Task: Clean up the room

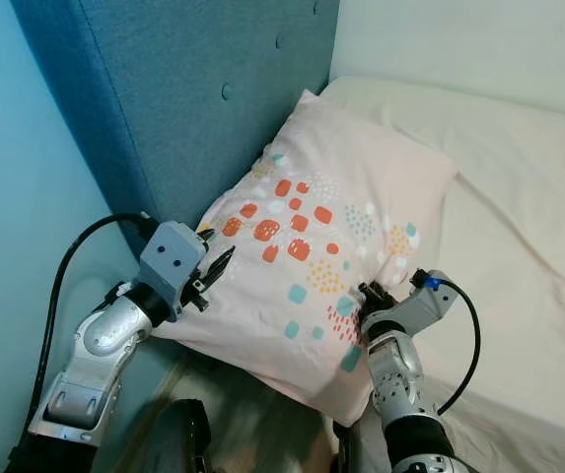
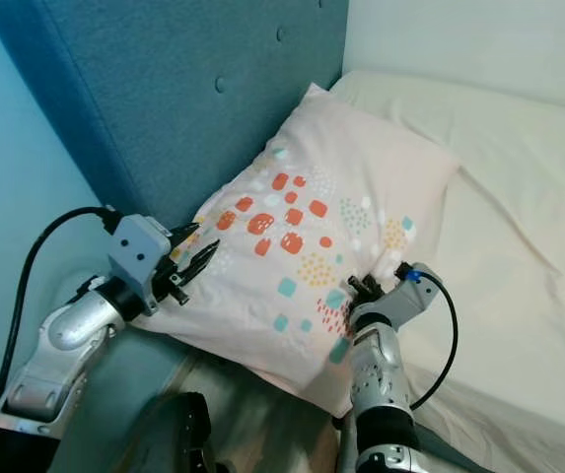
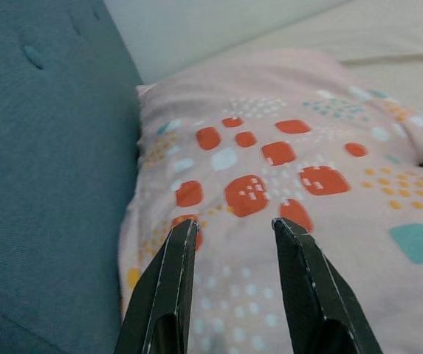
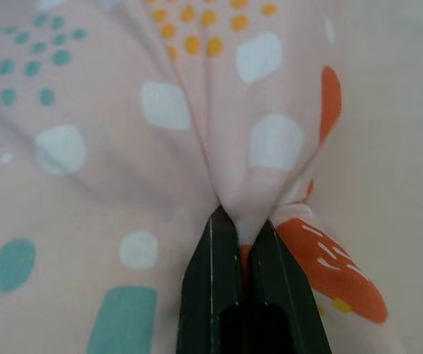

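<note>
A pale pink pillow with orange, teal and yellow patches leans against the teal headboard at the head of the bed. My left gripper is open at the pillow's left edge, its fingers apart just above the fabric. My right gripper is shut on a pinched fold of the pillow near its lower right edge, and the cloth bunches up between the black fingers.
A cream sheet covers the mattress to the right of the pillow. A light blue wall stands on the left. A gap runs down beside the bed below the pillow, with a dark shape in it.
</note>
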Available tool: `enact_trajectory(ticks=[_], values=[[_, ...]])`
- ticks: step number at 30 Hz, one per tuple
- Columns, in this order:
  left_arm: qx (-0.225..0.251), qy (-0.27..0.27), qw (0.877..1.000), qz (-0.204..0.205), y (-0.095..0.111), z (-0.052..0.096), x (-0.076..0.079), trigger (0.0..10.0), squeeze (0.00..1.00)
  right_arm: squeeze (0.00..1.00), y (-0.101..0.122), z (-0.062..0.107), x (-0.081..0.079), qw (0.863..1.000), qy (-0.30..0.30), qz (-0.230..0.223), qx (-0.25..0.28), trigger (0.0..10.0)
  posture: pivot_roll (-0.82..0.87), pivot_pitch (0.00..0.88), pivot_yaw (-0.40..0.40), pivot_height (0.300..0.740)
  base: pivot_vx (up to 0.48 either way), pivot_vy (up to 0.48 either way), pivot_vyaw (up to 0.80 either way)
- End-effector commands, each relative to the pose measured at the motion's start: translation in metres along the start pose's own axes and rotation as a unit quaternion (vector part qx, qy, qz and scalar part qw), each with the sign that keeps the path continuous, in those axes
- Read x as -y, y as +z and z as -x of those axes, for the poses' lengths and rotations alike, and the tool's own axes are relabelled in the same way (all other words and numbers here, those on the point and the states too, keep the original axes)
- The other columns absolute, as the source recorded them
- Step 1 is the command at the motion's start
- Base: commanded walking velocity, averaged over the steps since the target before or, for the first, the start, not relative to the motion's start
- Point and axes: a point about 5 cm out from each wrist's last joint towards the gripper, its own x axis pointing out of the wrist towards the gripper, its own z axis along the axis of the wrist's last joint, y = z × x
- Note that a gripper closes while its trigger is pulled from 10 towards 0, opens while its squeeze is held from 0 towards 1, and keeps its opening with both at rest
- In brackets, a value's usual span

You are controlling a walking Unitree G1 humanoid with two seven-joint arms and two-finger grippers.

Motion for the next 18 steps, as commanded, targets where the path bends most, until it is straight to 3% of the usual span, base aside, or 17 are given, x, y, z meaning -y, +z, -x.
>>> enact_trajectory(ticks=[1,4,5,6,7,8,9,10,11,15,17,18], values=[[-0.009,-0.008,1.0,0.017,-0.004,0.004,0.008,10.0,0.0,0.0,-0.007,-0.003,-0.013,1.0,0.002,-0.023,-0.013,3.6,0.11,0.195,0.004,0.576,0.0,0.0,0.0],[-0.015,-0.002,0.999,0.036,-0.006,0.009,0.005,10.0,0.0,0.04,0.006,-0.008,-0.012,1.0,0.015,-0.026,0.004,3.9,0.11,0.194,0.008,0.576,0.0,0.0,0.0],[-0.016,0.004,0.999,0.05,-0.007,0.012,0.003,10.0,0.0,1.0,0.012,-0.01,-0.013,0.999,0.026,-0.027,0.013,4.7,0.11,0.191,0.01,0.576,0.0,0.0,0.0],[-0.016,0.007,0.998,0.059,-0.007,0.013,0.001,10.0,0.0,1.0,0.015,-0.011,-0.014,0.999,0.033,-0.028,0.018,4.7,0.11,0.191,0.01,0.576,0.0,0.0,0.0],[-0.014,0.008,0.997,0.073,-0.007,0.018,-0.002,10.0,0.0,1.0,0.021,-0.013,-0.018,0.998,0.051,-0.009,0.027,10.0,0.11,0.184,0.011,0.576,0.0,0.0,0.0],[-0.012,0.008,0.997,0.082,-0.007,0.021,-0.004,10.0,0.0,1.0,0.024,-0.014,-0.02,0.997,0.063,0.005,0.033,10.0,0.11,0.182,0.01,0.576,0.0,0.0,0.0],[-0.01,-0.002,0.996,0.093,-0.007,0.026,-0.006,10.0,0.0,0.54,0.028,-0.014,-0.024,0.996,0.08,0.029,0.04,10.0,0.11,0.18,0.01,0.576,0.0,0.0,0.0],[-0.009,-0.01,0.995,0.1,-0.006,0.029,-0.006,10.0,0.0,0.54,0.031,-0.013,-0.027,0.994,0.091,0.045,0.044,10.0,0.1,0.173,0.008,0.576,0.0,0.0,0.0],[-0.012,-0.033,0.995,0.095,-0.005,0.033,-0.004,10.0,0.0,0.0,0.034,-0.011,-0.028,0.991,0.104,0.072,0.054,10.0,0.1,0.167,0.004,0.576,0.0,0.0,0.0],[-0.02,-0.069,0.993,0.093,-0.004,0.037,0.001,10.0,0.0,0.0,0.037,-0.007,-0.03,0.984,0.12,0.111,0.069,10.0,0.1,0.162,0.002,0.576,0.0,0.0,0.0],[-0.033,-0.12,0.989,0.085,-0.004,0.044,0.008,10.0,0.0,0.0,0.043,0.0,-0.024,0.973,0.117,0.177,0.089,10.0,0.08,0.141,0.004,0.576,0.0,0.0,0.0],[-0.033,-0.12,0.989,0.085,-0.004,0.044,0.008,10.0,0.0,0.0,0.043,0.0,-0.024,0.973,0.117,0.177,0.089,10.0,0.08,0.141,0.004,0.576,0.0,0.0,0.0]])
